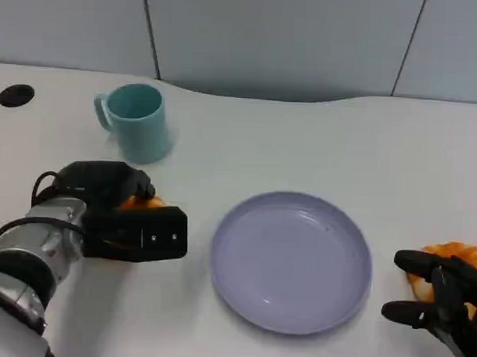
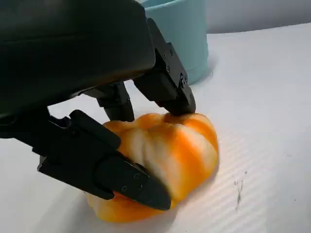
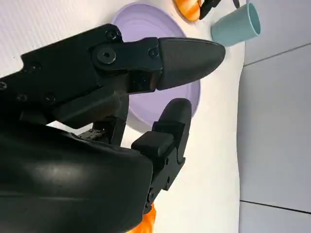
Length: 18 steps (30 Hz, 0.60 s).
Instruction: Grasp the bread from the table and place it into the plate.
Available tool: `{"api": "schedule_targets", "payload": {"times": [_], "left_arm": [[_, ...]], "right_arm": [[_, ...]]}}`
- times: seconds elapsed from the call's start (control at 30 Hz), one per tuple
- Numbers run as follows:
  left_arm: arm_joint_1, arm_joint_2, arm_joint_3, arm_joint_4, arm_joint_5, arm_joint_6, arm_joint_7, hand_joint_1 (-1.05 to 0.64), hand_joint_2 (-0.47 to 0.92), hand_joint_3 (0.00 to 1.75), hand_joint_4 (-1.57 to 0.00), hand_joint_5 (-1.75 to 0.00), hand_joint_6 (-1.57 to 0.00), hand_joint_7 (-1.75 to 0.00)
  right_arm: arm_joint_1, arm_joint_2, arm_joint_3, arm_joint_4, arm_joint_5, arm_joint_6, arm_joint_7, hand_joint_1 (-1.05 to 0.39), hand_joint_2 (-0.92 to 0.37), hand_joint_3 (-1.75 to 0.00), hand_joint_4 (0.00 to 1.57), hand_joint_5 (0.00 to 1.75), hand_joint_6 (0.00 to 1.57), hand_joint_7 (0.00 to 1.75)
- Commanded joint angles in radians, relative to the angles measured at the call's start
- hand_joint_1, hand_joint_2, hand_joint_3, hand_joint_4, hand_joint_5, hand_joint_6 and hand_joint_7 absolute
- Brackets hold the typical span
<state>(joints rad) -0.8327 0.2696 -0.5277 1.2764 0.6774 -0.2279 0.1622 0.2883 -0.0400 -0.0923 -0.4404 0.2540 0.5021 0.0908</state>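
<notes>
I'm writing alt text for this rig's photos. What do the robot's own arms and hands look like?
The left forearm is a ribbed silver cylinder with black bands and a black cable looping at the wrist. The left hand is matt black: a boxy shell with small screws and blunt, jointed fingers. The right hand is equally black.

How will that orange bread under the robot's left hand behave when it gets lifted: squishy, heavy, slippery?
The bread looks puffy and lobed, so it is probably light and may dent under the left hand, whose fingers are closing around it. Its glossy crust could be slightly slippery. It sits on a broad base, so it seems unlikely to roll.
</notes>
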Motion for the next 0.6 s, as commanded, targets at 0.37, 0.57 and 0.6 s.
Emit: {"api": "schedule_targets", "payload": {"times": [0.37, 0.57, 0.6], "left_arm": [[0.058, 0.069, 0.201, -0.120, -0.232, -0.215, -0.139, -0.10, 0.87, 0.07, -0.70, -1.75, -0.54, -1.75], [0.051, 0.092, 0.248, -0.221, -0.306, -0.274, -0.302, -0.09, 0.86, 0.06, -0.70, -1.75, -0.54, -1.75], [0.050, 0.092, 0.251, -0.238, -0.316, -0.281, -0.325, -0.09, 0.86, 0.06, -0.71, -1.75, -0.54, -1.75]], "right_arm": [[-0.020, 0.004, 0.000, 0.018, -0.002, -0.002, -0.010, -0.33, -0.92, -0.41, 0.51, 1.04, 0.52, 0.73], [-0.033, 0.004, 0.000, 0.030, -0.003, -0.002, -0.011, -0.33, -0.92, -0.41, 0.51, 1.03, 0.52, 0.73], [-0.034, 0.004, 0.001, 0.031, -0.003, 0.000, -0.011, -0.33, -0.92, -0.41, 0.52, 1.03, 0.52, 0.73]]}}
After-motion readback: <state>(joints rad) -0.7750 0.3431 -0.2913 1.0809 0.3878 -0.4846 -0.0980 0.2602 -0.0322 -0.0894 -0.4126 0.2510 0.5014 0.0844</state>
